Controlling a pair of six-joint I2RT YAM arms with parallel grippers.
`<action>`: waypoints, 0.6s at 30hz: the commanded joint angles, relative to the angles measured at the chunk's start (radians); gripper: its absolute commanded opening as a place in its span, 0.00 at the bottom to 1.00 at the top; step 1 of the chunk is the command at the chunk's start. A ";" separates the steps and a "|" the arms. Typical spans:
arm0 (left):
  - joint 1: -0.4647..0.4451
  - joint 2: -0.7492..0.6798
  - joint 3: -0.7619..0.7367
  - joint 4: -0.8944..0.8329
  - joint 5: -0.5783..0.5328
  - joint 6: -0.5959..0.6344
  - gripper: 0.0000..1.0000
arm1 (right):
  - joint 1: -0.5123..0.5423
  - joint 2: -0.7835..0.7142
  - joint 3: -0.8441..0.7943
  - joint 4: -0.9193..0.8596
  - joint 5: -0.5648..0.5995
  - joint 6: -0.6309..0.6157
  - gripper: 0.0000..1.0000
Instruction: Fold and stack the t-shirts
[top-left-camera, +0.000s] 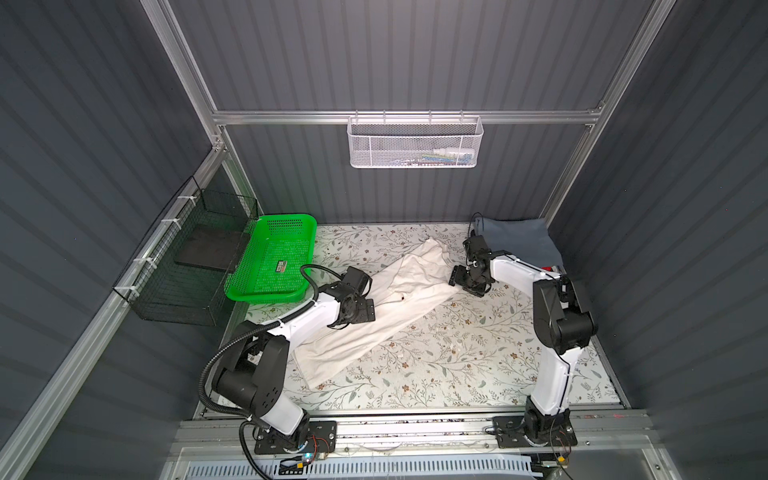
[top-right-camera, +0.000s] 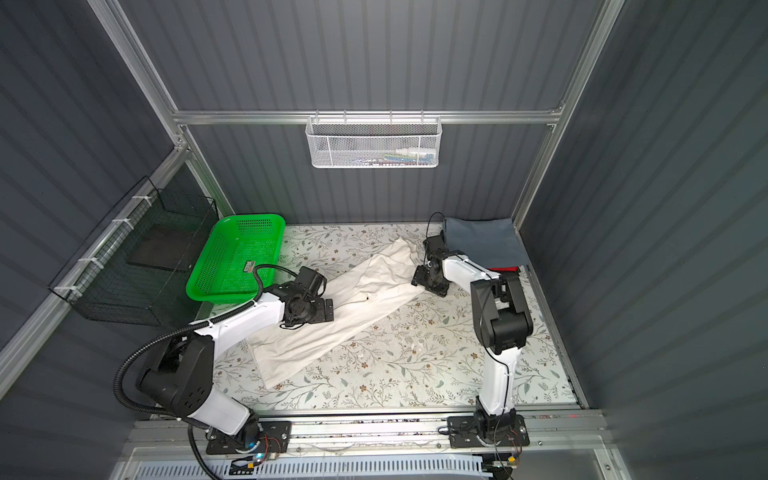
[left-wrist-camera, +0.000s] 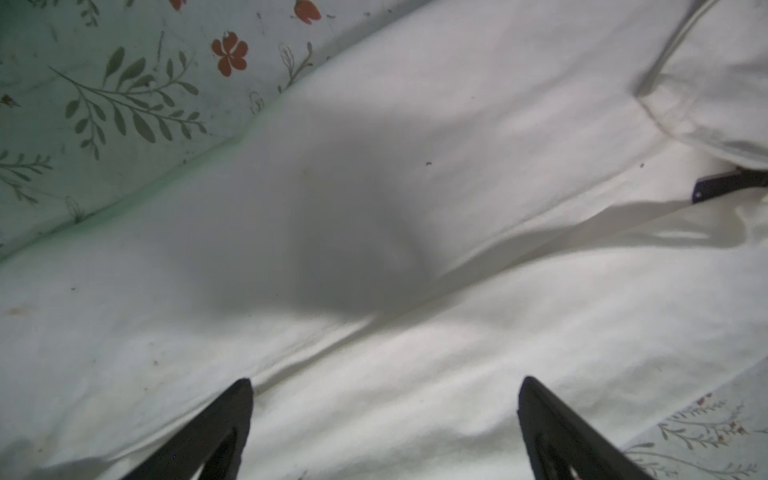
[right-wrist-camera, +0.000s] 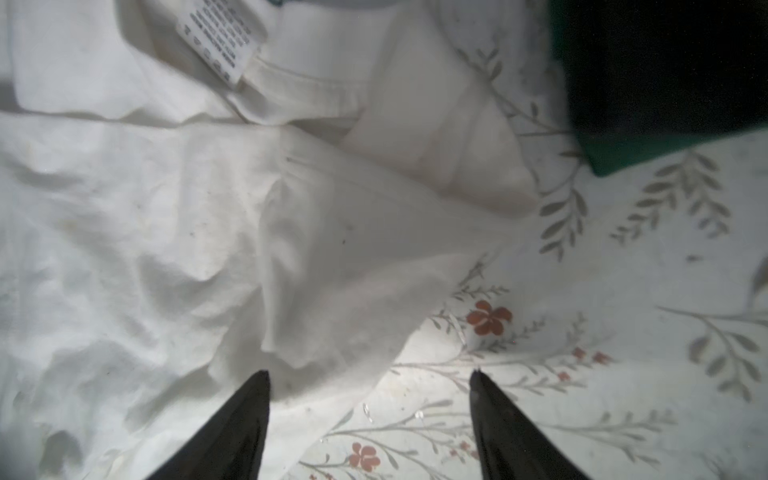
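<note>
Left arm (top-left-camera: 307, 320): rose from its mount at the near-left edge and folded at a high elbow. Its white forearm reached forward and to the right, low above the table, with the wrist turned down.
Left gripper (left-wrist-camera: 384, 380): hung over the near half of the shirt with its jaws spread wide and released. Only flat cloth showed below the gap. Whether the tips touched the cloth could not be told.
Right arm (top-left-camera: 552, 374): stood almost upright from the near-right mount and bent at the elbow. The forearm ran back and to the left, and the wrist tipped down.
Right gripper (right-wrist-camera: 370, 374): its jaws stood parted and clasped nothing. One of its fingers (right-wrist-camera: 249, 415) sat over the shirt's edge, the other over bare covering.
Cream tee (top-left-camera: 399, 299): lay on the floral covering (top-left-camera: 436, 357) as a long, narrow strip. It ran diagonally from near-left to far-right between the two grippers. Its collar end, with the care label (right-wrist-camera: 222, 39), lay by the right gripper.
Grey-blue tee (top-left-camera: 519, 241): lay folded on top of the stack in the far-right corner, just behind the right wrist.
Red tee (top-left-camera: 550, 268): only an edge showed beneath the grey-blue one.
Green basket (top-left-camera: 286, 217): sat at the far-left corner beside the wire cage (top-left-camera: 183, 266).
Mesh basket (top-left-camera: 395, 145): hung on the back wall's rail.
</note>
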 joint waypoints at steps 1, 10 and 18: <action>-0.020 -0.003 -0.015 -0.006 0.010 -0.020 1.00 | -0.002 0.034 0.050 -0.012 -0.012 -0.011 0.66; -0.046 -0.032 -0.052 -0.068 -0.027 -0.036 1.00 | -0.032 0.231 0.303 -0.151 -0.005 -0.077 0.40; -0.056 -0.059 -0.070 -0.134 -0.085 -0.020 1.00 | -0.056 0.385 0.536 -0.272 -0.051 -0.160 0.33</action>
